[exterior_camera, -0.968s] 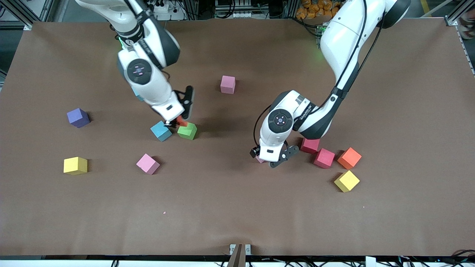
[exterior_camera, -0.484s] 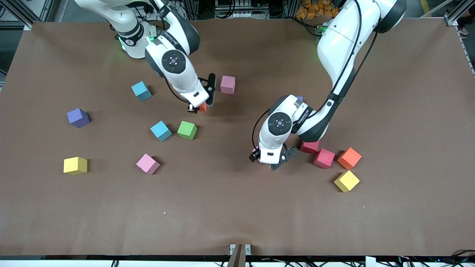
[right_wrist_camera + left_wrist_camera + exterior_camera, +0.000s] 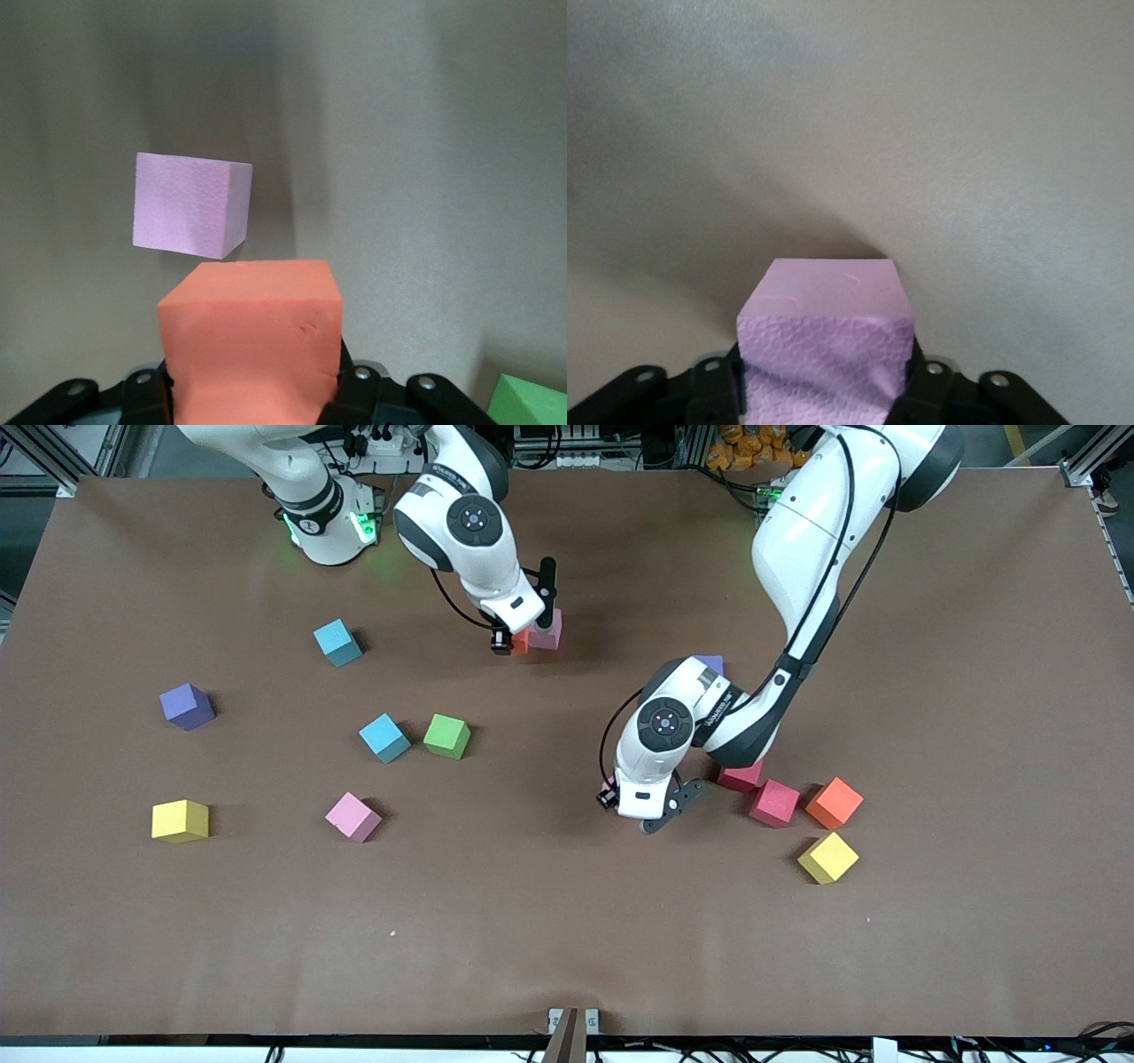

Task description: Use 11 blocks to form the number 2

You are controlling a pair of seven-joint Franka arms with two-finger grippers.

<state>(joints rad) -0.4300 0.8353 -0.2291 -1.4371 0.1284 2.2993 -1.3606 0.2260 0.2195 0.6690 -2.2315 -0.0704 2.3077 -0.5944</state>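
Note:
My left gripper (image 3: 636,808) is low at the table beside the crimson blocks and is closing around a pink block (image 3: 824,328), which sits between the pads. That block is hidden under the hand in the front view. My right gripper (image 3: 524,636) is shut on an orange block (image 3: 252,336) (image 3: 520,642) and hangs close beside a lone pink block (image 3: 546,629) (image 3: 190,204) toward the robots' side. The other blocks lie scattered singly, and the number 2 is not in view.
Toward the left arm's end lie two crimson blocks (image 3: 741,776) (image 3: 774,802), an orange one (image 3: 834,802) and a yellow one (image 3: 828,857). Toward the right arm's end lie two cyan (image 3: 337,642) (image 3: 384,737), green (image 3: 446,736), pink (image 3: 353,816), purple (image 3: 187,706) and yellow (image 3: 180,820).
My right gripper carried the orange block from beside the cyan and green blocks up to the lone pink block. My left gripper began closing on its pink block.

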